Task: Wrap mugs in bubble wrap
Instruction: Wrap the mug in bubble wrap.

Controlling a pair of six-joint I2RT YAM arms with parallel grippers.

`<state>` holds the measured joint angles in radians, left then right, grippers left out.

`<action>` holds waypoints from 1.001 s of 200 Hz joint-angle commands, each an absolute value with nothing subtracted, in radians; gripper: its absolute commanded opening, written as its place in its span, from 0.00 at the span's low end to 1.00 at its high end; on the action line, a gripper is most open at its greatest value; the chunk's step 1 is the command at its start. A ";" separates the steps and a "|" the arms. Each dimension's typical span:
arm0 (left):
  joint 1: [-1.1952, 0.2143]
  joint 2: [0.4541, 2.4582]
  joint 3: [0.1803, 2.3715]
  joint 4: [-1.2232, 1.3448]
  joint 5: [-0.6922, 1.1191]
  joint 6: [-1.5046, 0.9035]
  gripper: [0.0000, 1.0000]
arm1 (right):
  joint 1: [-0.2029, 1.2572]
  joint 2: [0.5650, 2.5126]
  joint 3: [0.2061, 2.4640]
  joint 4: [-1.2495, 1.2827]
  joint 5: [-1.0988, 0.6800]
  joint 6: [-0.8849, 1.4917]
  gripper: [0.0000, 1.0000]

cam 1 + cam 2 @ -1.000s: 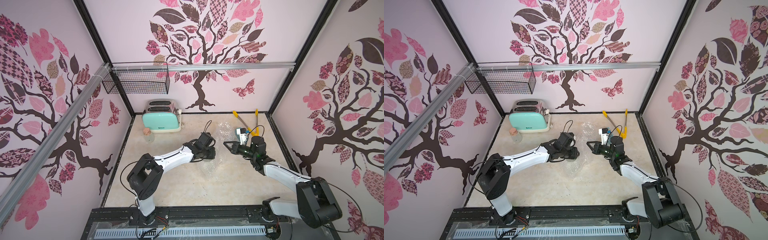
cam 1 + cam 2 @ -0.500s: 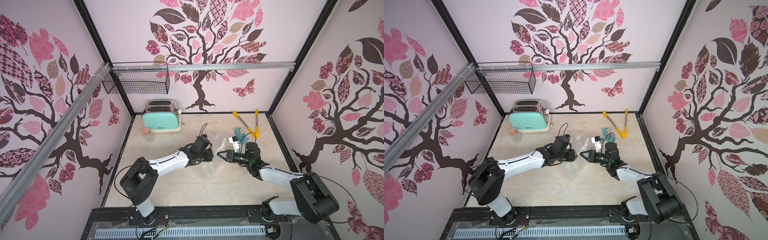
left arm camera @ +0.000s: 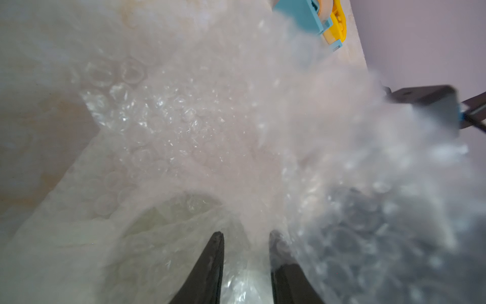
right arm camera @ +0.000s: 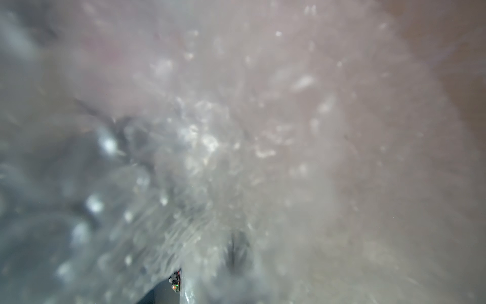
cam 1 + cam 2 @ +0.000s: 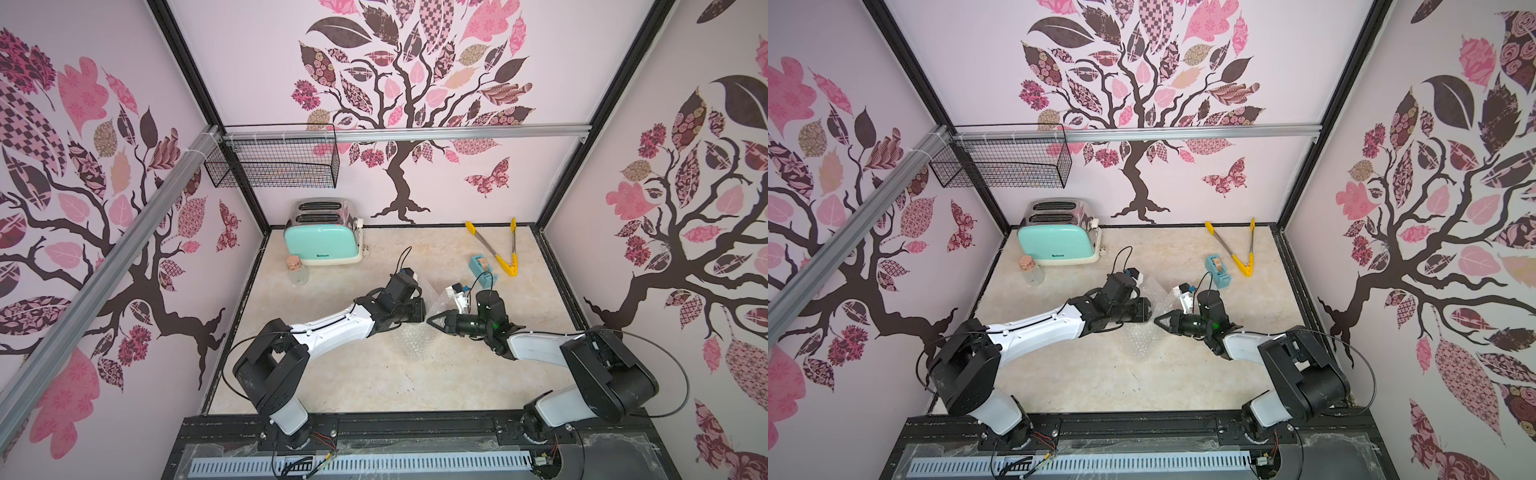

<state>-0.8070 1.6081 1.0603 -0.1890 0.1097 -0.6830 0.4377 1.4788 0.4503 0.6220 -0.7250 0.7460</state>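
Observation:
The bubble wrap [image 5: 409, 337] [image 5: 1136, 345] lies crumpled mid-table, with a fold standing up between the two grippers. Under the wrap in the left wrist view, the mug [image 3: 168, 218] shows as a pale round rim; in both top views it is hidden. My left gripper [image 5: 420, 311] [image 3: 246, 237] lies low over the wrap. Its fingers [image 3: 217, 252] stand apart, with wrap film between and over them. Facing it tip to tip, my right gripper [image 5: 430, 322] [image 5: 1156, 321] is shut to a point on the wrap. Wrap [image 4: 236, 131] veils the right wrist view.
A mint toaster [image 5: 322, 243] and a corked glass bottle [image 5: 297, 271] stand at the back left. A blue tape dispenser [image 5: 482, 268] and yellow tongs [image 5: 498, 249] lie at the back right. A wire basket [image 5: 274, 166] hangs on the back wall.
My right gripper has come down and leftward from near the tape dispenser, tip to tip with the left gripper. The raised wrap has dropped lower. My left jaws have spread a little.

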 commanded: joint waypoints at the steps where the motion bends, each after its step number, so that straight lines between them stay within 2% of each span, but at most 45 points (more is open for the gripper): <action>1: -0.815 1.533 1.056 -0.191 0.112 -0.698 0.43 | 0.446 1.501 0.474 0.567 -0.697 0.717 0.00; 45: -0.810 1.361 1.031 -0.336 0.023 -0.698 0.49 | 0.445 1.496 0.489 0.542 -0.694 0.706 0.00; 80: -0.727 1.283 0.939 -0.424 0.023 -0.662 0.44 | 0.445 1.486 0.503 0.528 -0.697 0.704 0.00; 108: -0.669 1.316 0.871 -0.396 0.058 -0.623 0.44 | 0.445 1.467 0.515 0.501 -0.698 0.697 0.00; 123: -0.669 1.361 0.879 -0.356 0.136 -0.606 0.44 | 0.445 1.454 0.520 0.490 -0.701 0.698 0.00; 137: -0.689 1.403 0.891 -0.323 0.176 -0.616 0.44 | 0.445 1.438 0.526 0.468 -0.700 0.691 0.00; 200: -0.768 1.518 0.947 -0.299 0.153 -0.645 0.45 | 0.446 1.321 0.556 0.333 -0.684 0.654 0.00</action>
<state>-0.7559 1.4948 0.9138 -0.3328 0.1436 -0.6415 0.4385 1.3907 0.5125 0.4152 -0.6975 0.6876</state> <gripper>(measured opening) 0.446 0.050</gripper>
